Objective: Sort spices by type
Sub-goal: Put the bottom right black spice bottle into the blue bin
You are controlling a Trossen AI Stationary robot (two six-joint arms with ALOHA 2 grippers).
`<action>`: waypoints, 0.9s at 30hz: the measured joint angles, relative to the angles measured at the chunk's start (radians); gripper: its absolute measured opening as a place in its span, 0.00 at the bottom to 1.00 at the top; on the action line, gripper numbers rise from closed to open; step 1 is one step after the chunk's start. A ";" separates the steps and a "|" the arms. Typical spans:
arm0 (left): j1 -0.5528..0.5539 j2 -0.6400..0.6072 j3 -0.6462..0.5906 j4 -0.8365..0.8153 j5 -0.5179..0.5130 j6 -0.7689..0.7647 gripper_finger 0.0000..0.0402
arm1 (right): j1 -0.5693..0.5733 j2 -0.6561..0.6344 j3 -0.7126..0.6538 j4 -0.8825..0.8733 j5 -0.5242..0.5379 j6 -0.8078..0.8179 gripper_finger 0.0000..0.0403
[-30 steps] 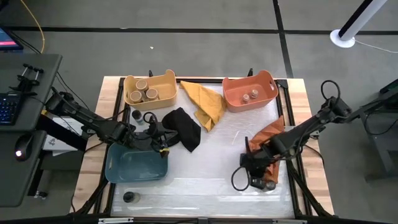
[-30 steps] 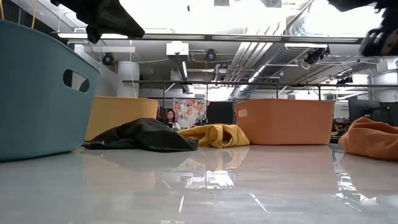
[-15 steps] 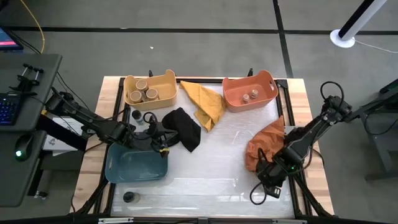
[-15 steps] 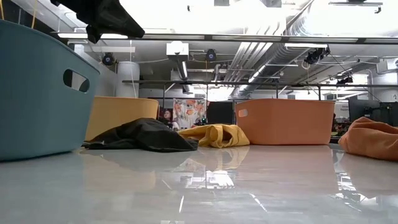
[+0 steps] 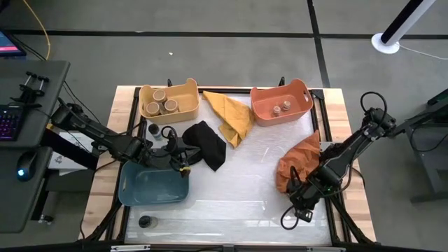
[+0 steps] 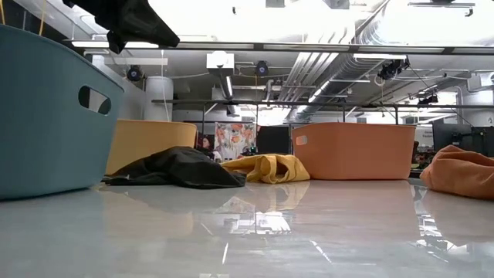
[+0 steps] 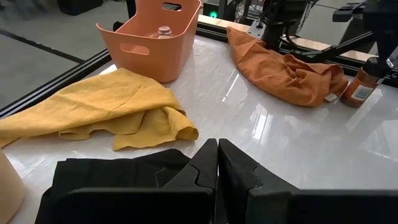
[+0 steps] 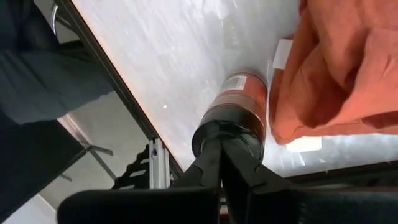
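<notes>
Jaws of the right gripper are together above the jar beside the orange cloth, so they should part before descending.

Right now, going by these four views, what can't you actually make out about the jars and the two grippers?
- Blue bin: low view shows only its outer wall, contents hidden.
- Right gripper: its shut fingers cover the top of the brownish jar; contact unclear.
- Dark jar near the front edge: too small to read.
- Left gripper: black cloth hides what lies beneath.
</notes>
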 joint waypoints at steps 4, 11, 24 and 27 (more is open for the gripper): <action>0.000 0.000 0.000 0.000 0.000 0.000 0.00 | 0.001 0.000 0.000 -0.001 -0.030 0.011 0.00; 0.000 0.000 0.000 0.000 -0.001 0.000 0.00 | 0.001 0.004 0.000 0.000 -0.038 0.012 0.00; 0.000 0.000 0.000 -0.001 -0.001 0.000 0.00 | 0.002 0.055 0.000 -0.003 -0.090 -0.016 0.00; 0.000 0.000 0.000 -0.001 -0.001 0.002 0.00 | 0.002 0.055 0.000 0.007 -0.081 -0.026 0.00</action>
